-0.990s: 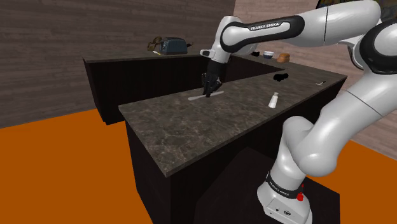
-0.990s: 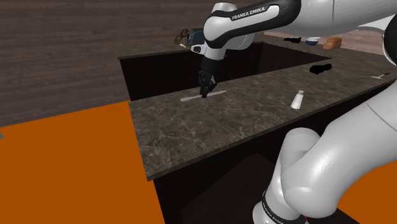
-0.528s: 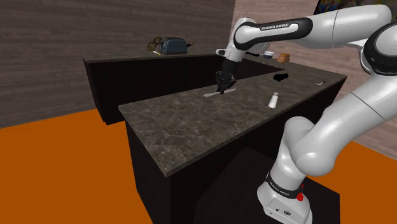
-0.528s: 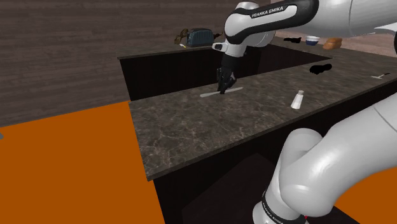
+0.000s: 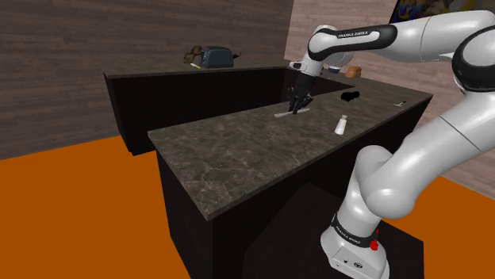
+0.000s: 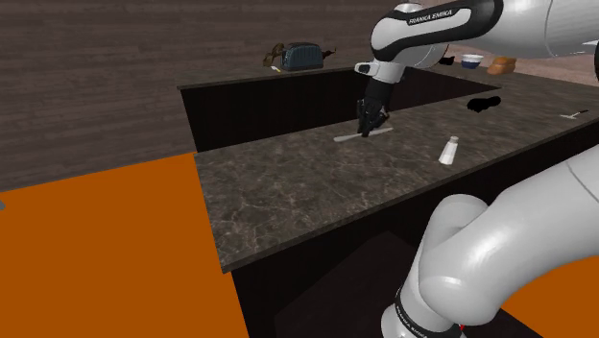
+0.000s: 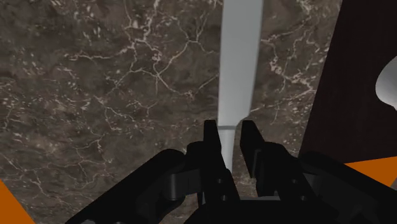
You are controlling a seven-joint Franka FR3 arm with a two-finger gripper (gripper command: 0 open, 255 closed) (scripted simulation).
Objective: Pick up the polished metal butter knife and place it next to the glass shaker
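I read the butter knife (image 5: 280, 116) near the far edge of the surface (image 5: 222, 154). The shaker (image 5: 342, 124) stands on the surface to the shoulder view's right of the knife, apart from it and nearer the stand (image 5: 353, 247).

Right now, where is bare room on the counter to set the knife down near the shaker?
The strip between the knife, clasped in the fingers, and the shaker is bare. So is the wide counter on the shoulder view's left of the knife. Beyond the shaker it is more crowded: a black object and a small item lie there.
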